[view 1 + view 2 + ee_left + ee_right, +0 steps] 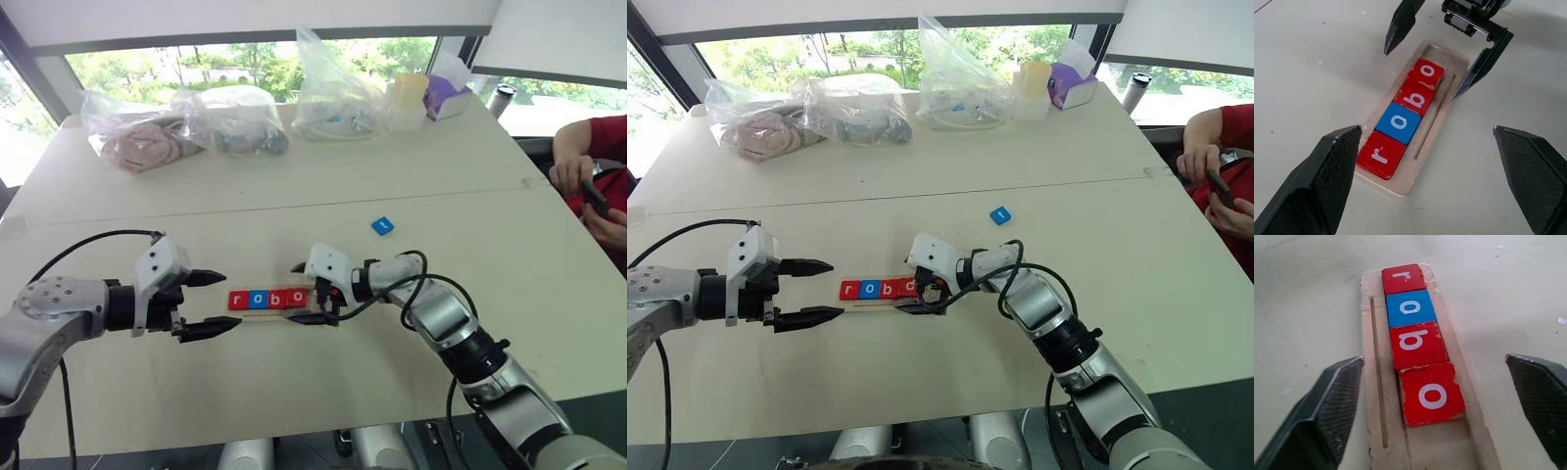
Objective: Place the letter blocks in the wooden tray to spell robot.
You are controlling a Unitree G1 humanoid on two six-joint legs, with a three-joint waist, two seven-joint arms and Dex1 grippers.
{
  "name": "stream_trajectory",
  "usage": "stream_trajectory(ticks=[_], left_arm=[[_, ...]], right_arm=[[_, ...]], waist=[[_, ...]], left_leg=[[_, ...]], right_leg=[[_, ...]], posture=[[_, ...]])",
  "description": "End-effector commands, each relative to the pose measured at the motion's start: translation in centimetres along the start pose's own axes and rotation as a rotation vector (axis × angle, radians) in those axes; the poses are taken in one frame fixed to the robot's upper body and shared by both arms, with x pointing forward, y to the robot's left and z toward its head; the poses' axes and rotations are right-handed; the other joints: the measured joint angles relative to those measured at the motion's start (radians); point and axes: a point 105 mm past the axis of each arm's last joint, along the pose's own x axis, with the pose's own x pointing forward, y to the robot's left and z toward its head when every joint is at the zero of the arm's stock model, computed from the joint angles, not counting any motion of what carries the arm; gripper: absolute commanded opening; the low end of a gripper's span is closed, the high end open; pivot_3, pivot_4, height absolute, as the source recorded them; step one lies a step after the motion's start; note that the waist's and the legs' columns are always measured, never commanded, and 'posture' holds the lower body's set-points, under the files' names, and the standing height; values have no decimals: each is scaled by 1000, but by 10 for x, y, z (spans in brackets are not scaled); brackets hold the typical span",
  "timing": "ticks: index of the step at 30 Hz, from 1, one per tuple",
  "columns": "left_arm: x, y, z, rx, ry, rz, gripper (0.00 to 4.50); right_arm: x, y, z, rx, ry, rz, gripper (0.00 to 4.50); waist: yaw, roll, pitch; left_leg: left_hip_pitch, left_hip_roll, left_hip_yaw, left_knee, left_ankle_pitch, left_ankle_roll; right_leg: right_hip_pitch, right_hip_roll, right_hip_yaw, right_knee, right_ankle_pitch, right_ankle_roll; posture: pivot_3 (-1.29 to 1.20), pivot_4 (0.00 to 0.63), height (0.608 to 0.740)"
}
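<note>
Left eye view puts the wooden tray (279, 315) just below the middle of the frame, lying crosswise on the pale table (294, 186). Four letter blocks sit in it in a row: red r (237, 300), blue o (257, 300), red b (277, 299) and a red o (297, 297). The last slot, at the tray's right-hand end, is bare wood. In my left wrist view the second red o (1426, 74) rides slightly tilted, one edge overlapping the b block.

My right gripper (306, 293) is at the tray's right end, its two black fingers spread wide, one above and one below the tray, gripping nothing. My left gripper (217, 303) hovers at the tray's left end, fingers likewise spread apart and empty, just beside the r block but not touching it.

A fifth blue block (382, 225) lies alone on the table right of centre, above and to the right of the tray, well apart from it.

Clear plastic bags (186, 122) line the far edge in the upper part of the frame, and a person's hand (573, 174) shows at the right edge.
</note>
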Motion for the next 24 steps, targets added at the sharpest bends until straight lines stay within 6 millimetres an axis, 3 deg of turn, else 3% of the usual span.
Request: stream_trajectory(ticks=[1, 3, 8, 12, 18, 24], left_arm=[[-1, 0, 5, 33, -15, 10, 4500], [0, 0, 5, 36, -17, 13, 4500], [2, 3, 19, 60, -82, 48, 4500], [9, 11, 50, 53, -260, 87, 4500], [28, 19, 80, 59, -405, 92, 4500], [40, 23, 79, 93, -385, 68, 4500]], right_arm=[[-8, -9, 15, -44, -47, -48, 4479], [-19, -23, 15, -32, -54, -113, 4479], [-68, -82, 20, 111, -129, -494, 4479], [-108, -109, -19, 230, -48, -813, 4479], [-110, -111, -55, 305, 42, -877, 4479], [-106, -126, -72, 329, 89, -904, 4479]], waist=[[0, 0, 0], [0, 0, 0], [2, 0, 0], [9, -1, -1], [-3, -1, -1], [-6, -1, -1]], left_leg=[[0, 0, 0, 0, 0, 0], [0, 0, 0, 0, 0, 0], [0, 0, 0, 0, 0, 0], [0, -1, -1, 0, 0, 0], [0, -2, 0, 0, 0, 0], [2, -1, 0, 0, 0, 0]], right_leg=[[0, 0, 0, 0, 0, 0], [0, 0, 0, 0, 0, 0], [0, -1, 0, 0, 0, 0], [0, -1, 0, 0, 1, 1], [0, -1, 1, 1, 2, 2], [1, 1, 1, 2, 2, 2]], posture=[[0, 150, 740], [0, 150, 740], [0, 150, 740], [0, 150, 740], [0, 150, 740], [0, 150, 740]])
